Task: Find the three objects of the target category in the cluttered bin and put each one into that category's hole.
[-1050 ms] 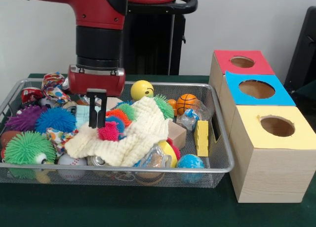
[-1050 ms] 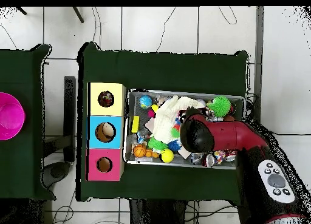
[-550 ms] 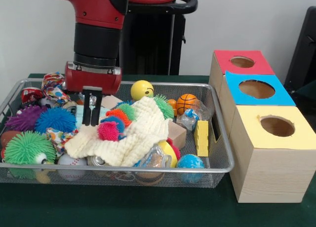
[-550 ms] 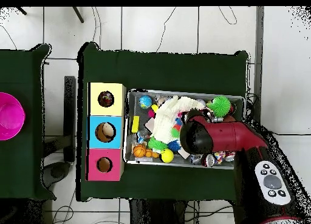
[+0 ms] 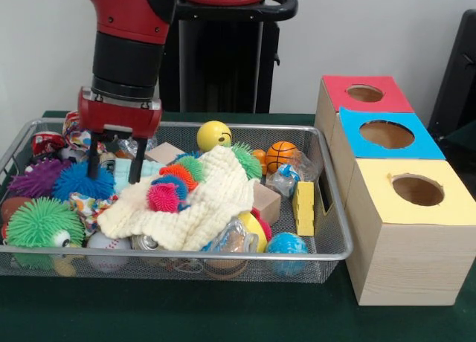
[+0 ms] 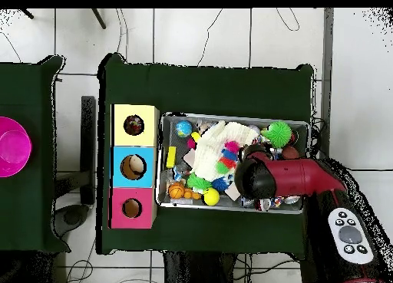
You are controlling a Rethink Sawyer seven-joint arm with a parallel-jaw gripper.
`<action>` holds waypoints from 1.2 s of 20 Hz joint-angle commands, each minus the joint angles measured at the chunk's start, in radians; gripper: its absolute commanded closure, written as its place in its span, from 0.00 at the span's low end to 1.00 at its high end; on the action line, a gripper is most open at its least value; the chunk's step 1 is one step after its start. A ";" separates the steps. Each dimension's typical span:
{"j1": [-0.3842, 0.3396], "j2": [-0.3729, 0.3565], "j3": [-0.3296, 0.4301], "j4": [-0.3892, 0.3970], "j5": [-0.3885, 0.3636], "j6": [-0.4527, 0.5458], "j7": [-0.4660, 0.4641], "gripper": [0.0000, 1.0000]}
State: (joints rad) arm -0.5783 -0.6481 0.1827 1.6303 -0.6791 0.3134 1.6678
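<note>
Currently the gripper [image 5: 114, 164] hangs with its fingers spread wide and empty over the wire bin's [image 5: 327, 242] left end, above a blue spiky ball [image 5: 80, 180]. Beside it, a cream knitted cloth [image 5: 201, 201] drapes the toys at the bin's middle.

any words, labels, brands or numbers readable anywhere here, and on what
None can be read.
Red and white packet at the bin's far corner: print shows, too blurred to read.
Clear wrappers beside the orange ball: no legible text.
Yellow ball: dark marks only, not letters.
Boxes with the red, blue and yellow tops: plain, no labels.
Arm's button pad in the overhead view: symbols too small to read.
</note>
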 commanded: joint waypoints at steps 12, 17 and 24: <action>-0.237 0.040 0.393 0.058 -0.179 0.189 -0.622 0.00; -0.286 0.058 0.435 0.080 -0.217 0.108 -0.567 0.00; -0.354 0.101 0.420 0.072 -0.300 0.033 -0.535 0.00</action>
State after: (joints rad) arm -0.8926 -0.6124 0.5181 1.6482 -0.8675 0.3853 1.3828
